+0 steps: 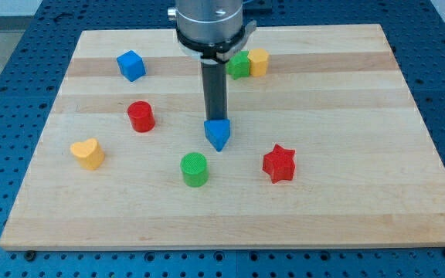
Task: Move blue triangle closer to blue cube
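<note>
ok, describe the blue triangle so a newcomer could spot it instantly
Start at the wooden board and follow the dark rod down from the view's top centre. My tip ends right at the blue triangle, near the board's middle. It is the only blue wedge; the blue cube sits far off toward the view's upper left.
</note>
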Controlling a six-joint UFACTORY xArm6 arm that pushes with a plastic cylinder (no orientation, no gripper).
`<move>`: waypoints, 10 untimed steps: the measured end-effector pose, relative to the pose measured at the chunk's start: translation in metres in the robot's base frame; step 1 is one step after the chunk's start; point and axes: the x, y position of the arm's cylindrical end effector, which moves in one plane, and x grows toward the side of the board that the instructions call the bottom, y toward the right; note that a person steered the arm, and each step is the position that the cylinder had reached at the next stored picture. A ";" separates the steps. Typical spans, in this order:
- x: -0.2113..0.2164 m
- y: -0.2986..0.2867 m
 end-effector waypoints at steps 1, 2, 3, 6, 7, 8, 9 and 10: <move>0.001 0.023; 0.001 0.072; 0.018 0.098; 0.036 0.007; 0.049 -0.007; 0.054 -0.031; 0.047 -0.064; 0.023 -0.069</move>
